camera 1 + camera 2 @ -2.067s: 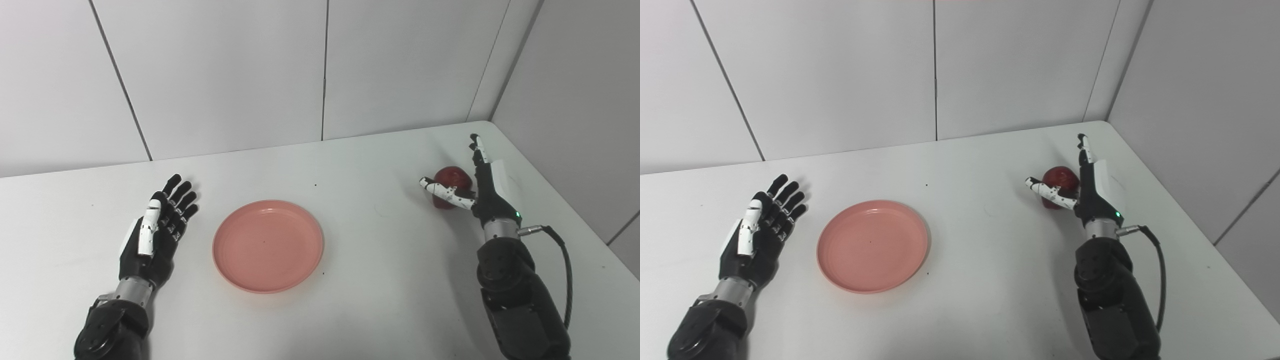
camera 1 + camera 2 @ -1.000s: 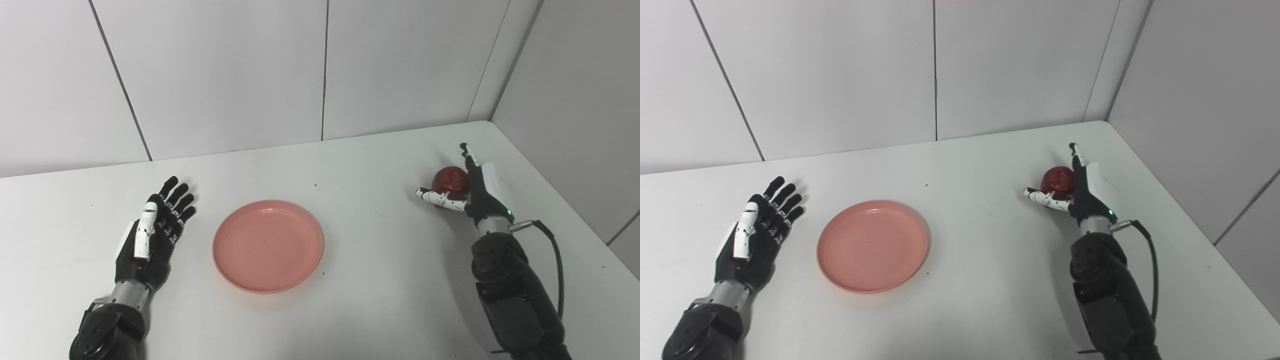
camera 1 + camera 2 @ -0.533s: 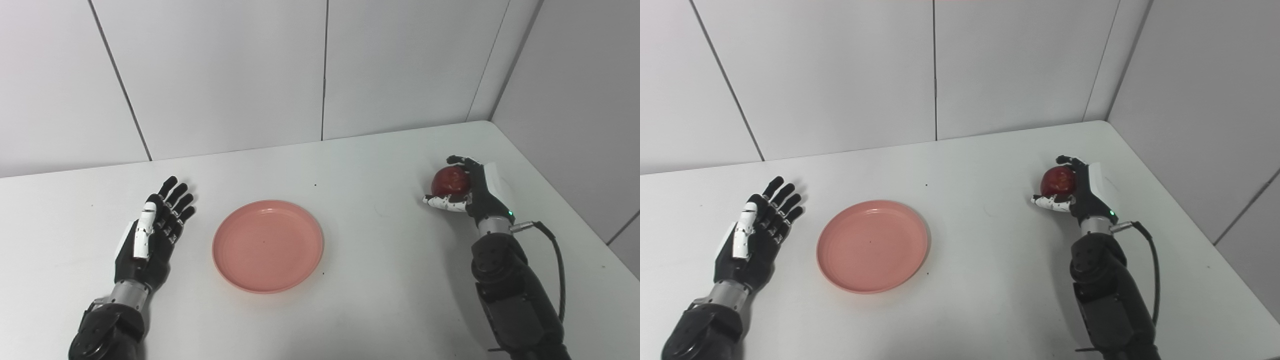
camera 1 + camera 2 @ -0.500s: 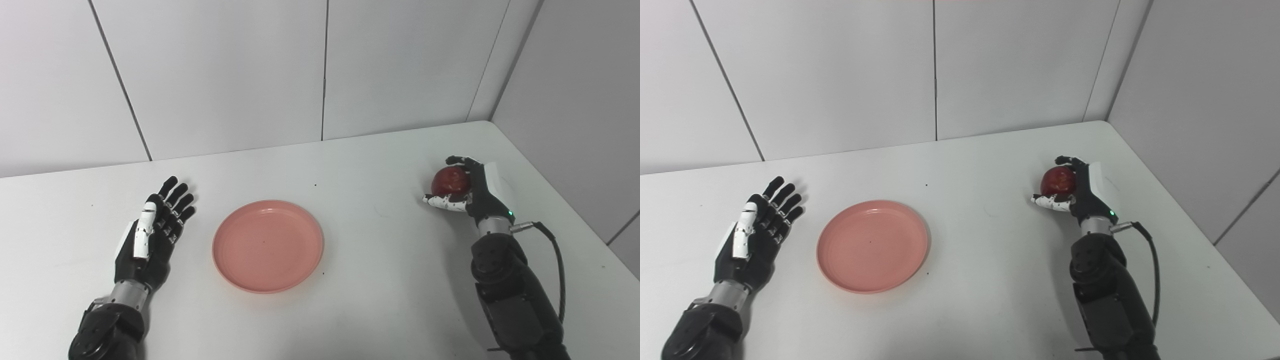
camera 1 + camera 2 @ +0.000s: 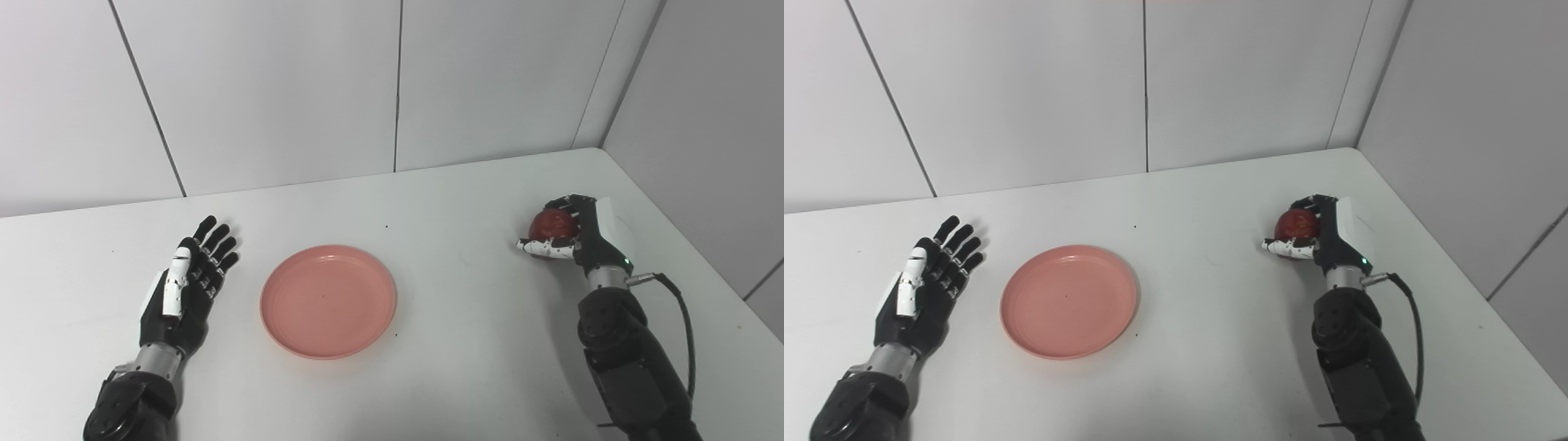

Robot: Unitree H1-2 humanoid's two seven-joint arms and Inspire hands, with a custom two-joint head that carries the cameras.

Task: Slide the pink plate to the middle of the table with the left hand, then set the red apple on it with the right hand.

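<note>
Red apple (image 5: 552, 224), round and glossy with a paler speckled patch on top, gripped in the right hand (image 5: 572, 236) near the desk's right edge (black fingers curled over its far side, white thumb under its near side). Pink plate (image 5: 328, 301), shallow, round and bare, flat on the white desk (image 5: 465, 343) about mid-width, well apart from the apple. Left hand (image 5: 185, 286) just left of the plate, palm facing the plate, fingers spread, holding nothing.

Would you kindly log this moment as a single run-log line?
left robot hand: open, beside pink plate | right robot hand: shut on red apple | plate: bare, mid-table | apple: not yet on plate
</note>
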